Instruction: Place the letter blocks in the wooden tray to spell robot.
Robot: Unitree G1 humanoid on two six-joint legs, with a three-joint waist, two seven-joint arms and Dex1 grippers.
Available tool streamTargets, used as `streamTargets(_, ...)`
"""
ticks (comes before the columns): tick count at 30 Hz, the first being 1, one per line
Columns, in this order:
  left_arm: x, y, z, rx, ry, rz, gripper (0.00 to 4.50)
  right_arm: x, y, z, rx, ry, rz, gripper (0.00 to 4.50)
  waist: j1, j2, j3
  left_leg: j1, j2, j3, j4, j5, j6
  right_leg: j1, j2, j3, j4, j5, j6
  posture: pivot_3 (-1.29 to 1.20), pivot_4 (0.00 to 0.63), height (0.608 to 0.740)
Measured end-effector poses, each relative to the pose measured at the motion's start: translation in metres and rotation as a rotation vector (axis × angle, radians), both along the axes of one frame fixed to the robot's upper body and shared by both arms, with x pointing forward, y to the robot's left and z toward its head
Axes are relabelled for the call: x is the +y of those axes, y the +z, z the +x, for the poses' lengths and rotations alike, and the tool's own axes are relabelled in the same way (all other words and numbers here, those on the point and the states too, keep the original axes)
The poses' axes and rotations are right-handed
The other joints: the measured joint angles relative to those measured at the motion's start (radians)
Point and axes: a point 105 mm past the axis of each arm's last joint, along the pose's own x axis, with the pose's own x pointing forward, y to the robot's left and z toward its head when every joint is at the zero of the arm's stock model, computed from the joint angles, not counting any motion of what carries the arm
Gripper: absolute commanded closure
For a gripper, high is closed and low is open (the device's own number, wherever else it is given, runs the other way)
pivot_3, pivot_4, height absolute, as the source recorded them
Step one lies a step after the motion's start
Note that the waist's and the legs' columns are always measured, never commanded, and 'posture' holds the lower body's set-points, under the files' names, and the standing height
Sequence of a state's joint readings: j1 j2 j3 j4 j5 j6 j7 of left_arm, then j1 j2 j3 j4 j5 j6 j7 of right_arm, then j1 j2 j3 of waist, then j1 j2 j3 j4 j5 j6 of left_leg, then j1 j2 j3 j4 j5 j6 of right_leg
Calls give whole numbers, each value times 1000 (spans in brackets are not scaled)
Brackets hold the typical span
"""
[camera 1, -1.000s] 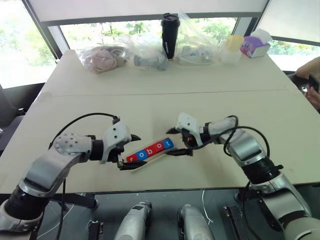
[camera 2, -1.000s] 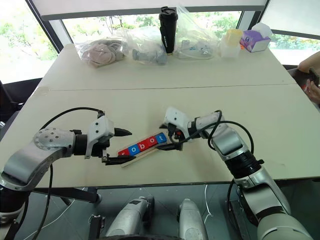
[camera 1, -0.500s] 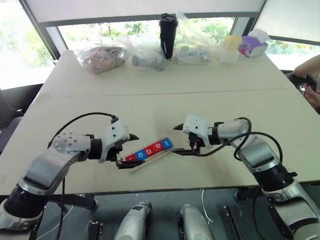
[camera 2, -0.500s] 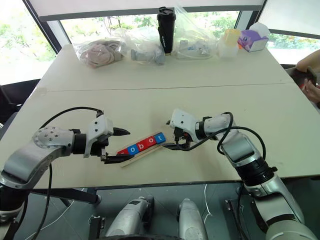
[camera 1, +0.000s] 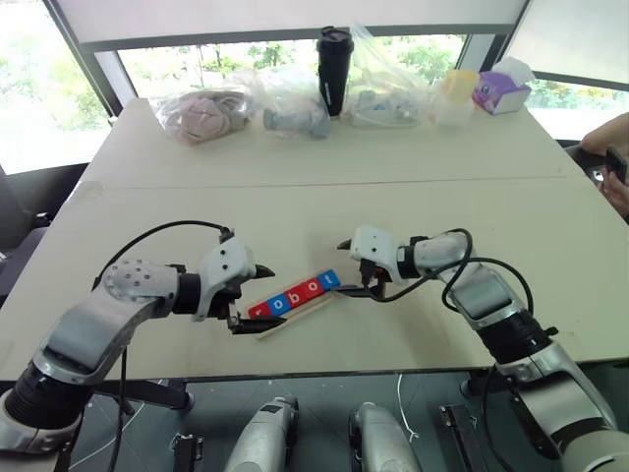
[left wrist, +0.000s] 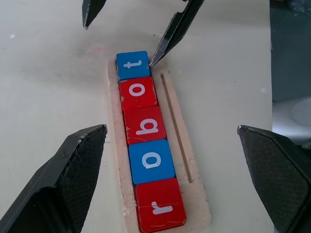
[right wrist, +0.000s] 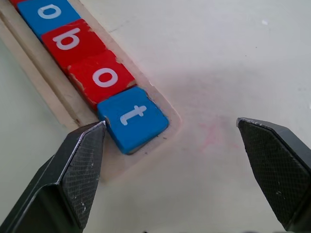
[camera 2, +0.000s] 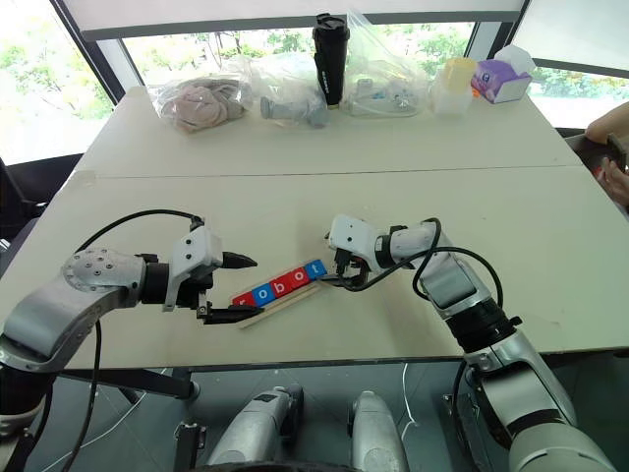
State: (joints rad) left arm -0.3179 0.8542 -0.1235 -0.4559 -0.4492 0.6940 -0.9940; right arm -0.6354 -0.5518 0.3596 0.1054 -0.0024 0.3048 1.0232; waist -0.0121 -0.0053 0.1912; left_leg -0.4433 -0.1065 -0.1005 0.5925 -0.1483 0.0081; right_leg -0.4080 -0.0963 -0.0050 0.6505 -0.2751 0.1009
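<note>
The wooden tray (left wrist: 182, 109) lies slanted near the table's front edge, also seen as the tray (camera 1: 287, 319). Five letter blocks sit in it in a row: red r (left wrist: 160, 208), blue o (left wrist: 151, 160), red b (left wrist: 145, 126), red o (left wrist: 138, 93), blue t (left wrist: 132, 64). My left gripper (camera 1: 254, 298) is open at the r end, its fingers straddling the tray and holding nothing. My right gripper (camera 1: 341, 267) is open at the t end. One of its fingertips (right wrist: 95, 133) sits close beside the t block (right wrist: 132, 118).
Along the far side of the table stand clear plastic bags (camera 1: 201, 113) of items, a black tumbler (camera 1: 334, 69), a yellow-lidded container (camera 1: 455, 93) and a purple box (camera 1: 499, 88). A person's arm (camera 1: 609, 143) shows at the right edge. The table's front edge runs just below the tray.
My right gripper has rolled and sunk a little, closer to the tray's t end. The left gripper and the blocks have stayed put.
</note>
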Motion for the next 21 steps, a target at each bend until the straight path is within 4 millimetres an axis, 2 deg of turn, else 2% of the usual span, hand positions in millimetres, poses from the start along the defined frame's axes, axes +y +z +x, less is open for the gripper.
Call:
streamTargets(5, -2, 0, -2, 0, 3, 0, 0, 3, -1, 2, -7, 13, -3, 54, 0, 0, 0, 0, 0, 0, 0, 0, 0, 0, 0, 0, 0, 0, 0, 0, 150, 740)
streamTargets(8, -2, 0, -3, 13, 8, -12, 0, 6, 3, -4, 23, 37, 23, 54, 0, 0, 0, 0, 0, 0, 0, 0, 0, 0, 0, 0, 1, 0, 0, 0, 150, 740)
streamTargets(14, 6, 11, -3, 40, 47, -89, 0, -4, 42, -15, 28, 21, 136, 54, 2, 0, 0, 0, 0, 0, 0, 0, 0, 0, 0, 0, 1, 0, 0, 0, 150, 740)
streamTargets(17, 20, 11, -3, 72, 109, -106, 0, -21, 55, -28, 44, -24, 166, 54, 3, 0, 0, 0, 0, 0, -1, 0, 0, -1, -1, 0, 1, -1, -1, 0, 150, 740)
streamTargets(21, 53, 2, -11, 123, 228, -98, 0, -62, 39, -60, 181, -159, 145, 54, 6, 0, 0, -1, 0, 0, -2, -1, 0, -1, -2, 0, -1, -2, -4, 0, 150, 740)
